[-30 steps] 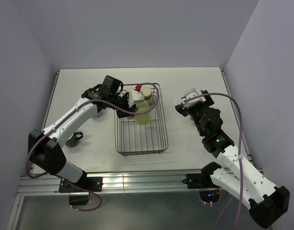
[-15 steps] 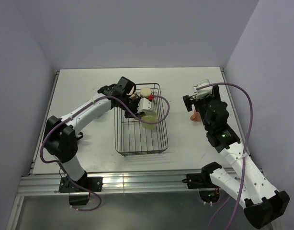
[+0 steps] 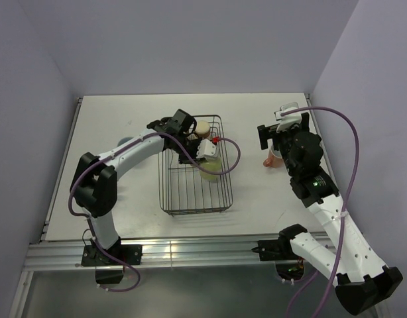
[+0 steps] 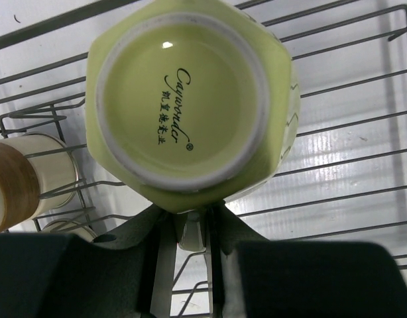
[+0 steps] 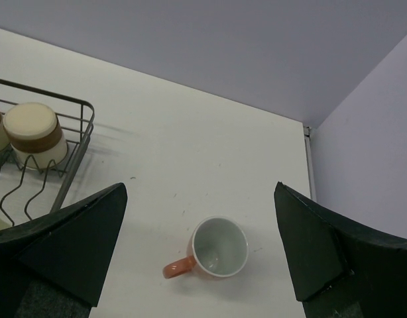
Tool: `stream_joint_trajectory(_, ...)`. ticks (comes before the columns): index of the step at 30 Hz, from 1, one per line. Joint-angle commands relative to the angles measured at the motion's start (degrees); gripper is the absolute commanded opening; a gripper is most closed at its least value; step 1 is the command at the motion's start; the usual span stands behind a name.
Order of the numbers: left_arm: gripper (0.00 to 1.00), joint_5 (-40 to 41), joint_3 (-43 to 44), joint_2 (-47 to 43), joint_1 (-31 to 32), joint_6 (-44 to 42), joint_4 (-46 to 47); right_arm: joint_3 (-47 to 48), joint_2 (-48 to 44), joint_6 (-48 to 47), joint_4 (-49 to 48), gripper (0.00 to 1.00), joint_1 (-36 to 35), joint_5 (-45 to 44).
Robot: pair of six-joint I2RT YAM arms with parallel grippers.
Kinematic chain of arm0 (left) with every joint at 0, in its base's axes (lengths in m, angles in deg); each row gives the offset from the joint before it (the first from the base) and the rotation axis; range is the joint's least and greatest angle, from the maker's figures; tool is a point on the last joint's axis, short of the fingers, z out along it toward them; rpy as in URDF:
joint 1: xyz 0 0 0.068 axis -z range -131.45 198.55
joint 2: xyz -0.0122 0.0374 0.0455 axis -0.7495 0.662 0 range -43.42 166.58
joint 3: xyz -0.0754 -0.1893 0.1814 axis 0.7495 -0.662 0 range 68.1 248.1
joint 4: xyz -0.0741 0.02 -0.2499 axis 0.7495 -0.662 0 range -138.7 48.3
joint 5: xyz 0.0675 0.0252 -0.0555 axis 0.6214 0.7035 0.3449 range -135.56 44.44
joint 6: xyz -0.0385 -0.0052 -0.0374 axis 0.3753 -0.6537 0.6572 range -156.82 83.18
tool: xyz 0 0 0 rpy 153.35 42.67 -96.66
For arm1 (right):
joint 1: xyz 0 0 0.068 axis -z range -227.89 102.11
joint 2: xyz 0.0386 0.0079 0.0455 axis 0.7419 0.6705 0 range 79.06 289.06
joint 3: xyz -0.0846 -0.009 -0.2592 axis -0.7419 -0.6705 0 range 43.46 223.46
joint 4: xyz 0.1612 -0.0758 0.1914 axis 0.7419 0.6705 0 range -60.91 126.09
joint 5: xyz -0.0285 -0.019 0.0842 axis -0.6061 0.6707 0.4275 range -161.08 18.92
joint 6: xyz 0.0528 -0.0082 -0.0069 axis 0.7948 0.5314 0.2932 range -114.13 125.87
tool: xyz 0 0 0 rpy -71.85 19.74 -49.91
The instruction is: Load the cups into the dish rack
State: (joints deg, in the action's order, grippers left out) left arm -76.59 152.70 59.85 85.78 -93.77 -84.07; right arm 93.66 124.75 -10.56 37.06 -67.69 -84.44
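Top external view: the task was seen partly done. The left end effector (image 3: 203, 147) was reached in over the dish rack (image 3: 190, 211), which stood at the middle of the worktop (image 3: 117, 112). It was closed narrowly on the pale yellow mug (image 3: 211, 167), which was held inside the wire frame. A tan tumbler (image 3: 201, 126) had already been placed at the rack's far end. The salmon-pink mug (image 3: 272, 161) was left on the worktop to the right of the rack, partly hidden by the right arm. The right end effector (image 3: 282, 136) was poised above it with its jaws spread wide and nothing held. Any cups left of the rack could not be told for certain behind the left arm.

Left wrist view: the yellow mug was shown bottom-up, its printed base toward the camera, with what was judged to be its handle pinched between the fingers (image 4: 165, 233). Two tumblers were seen close beside it among the wire dividers, so little room was left on that side for setting it down.

Right wrist view: the salmon-pink mug was seen upright on bare worktop, handle pointing left, between the open fingers (image 5: 71, 245) and well apart from the rack's corner. Nothing was seen in the way.
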Motion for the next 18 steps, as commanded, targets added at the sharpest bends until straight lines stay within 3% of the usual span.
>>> stream_joint_trajectory(1, 0.0, -2.2, 3.2, -0.3, 0.3, -2.3, 3.7, 3.1, -0.1, 1.6, 1.2, 1.0, 0.5, 0.8)
stream_joint_trajectory(18, 0.01, -0.1, 1.9, 1.9, 1.4, -3.1, 6.7, 2.7, -0.3, 1.0, 1.5, 1.0, 0.5, 1.5)
